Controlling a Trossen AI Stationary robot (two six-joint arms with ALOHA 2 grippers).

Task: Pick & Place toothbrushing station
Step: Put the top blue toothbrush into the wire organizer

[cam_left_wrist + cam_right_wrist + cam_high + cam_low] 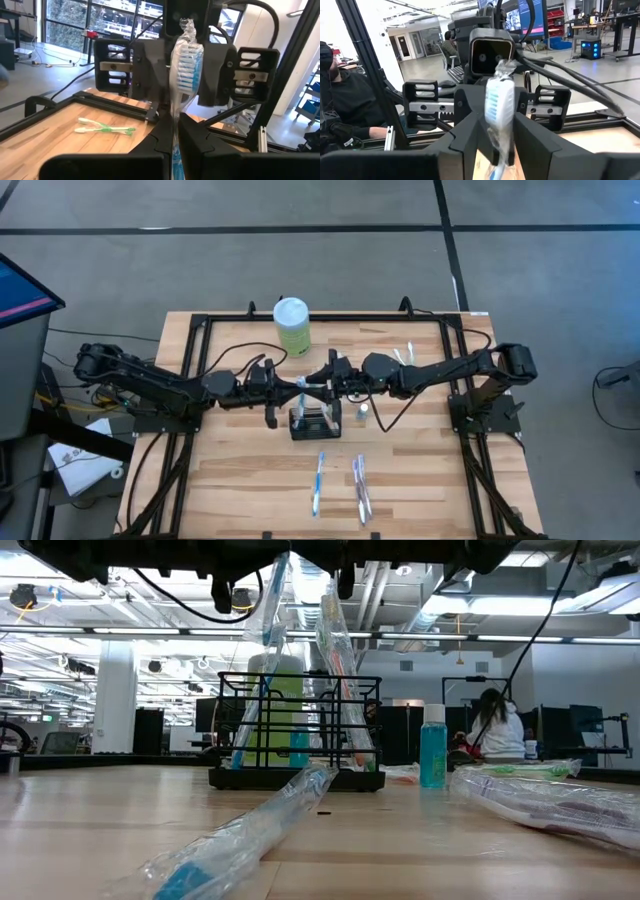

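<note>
Above caddy | left claw: clenching one toothbrush, right claw: closing on the same one

Table: a pale wooden plank table top inside a black metal frame carried everything.
Caddy: the small black rectangular wire-mesh toothbrushing station stood on the planks directly below the meeting jaws of both arms.
Bottle: a pale green bottle with a white cap stood beyond the jaws, toward the far edge.
Small bottle: a small teal bottle with a white cap stood just beside the caddy, under the right arm.
Near toothbrushes: a blue toothbrush in clear wrap and a second clear-wrapped toothbrush lay well short of the jaws.
Far toothbrushes: green-and-white toothbrushes lay beyond the right arm.
</note>
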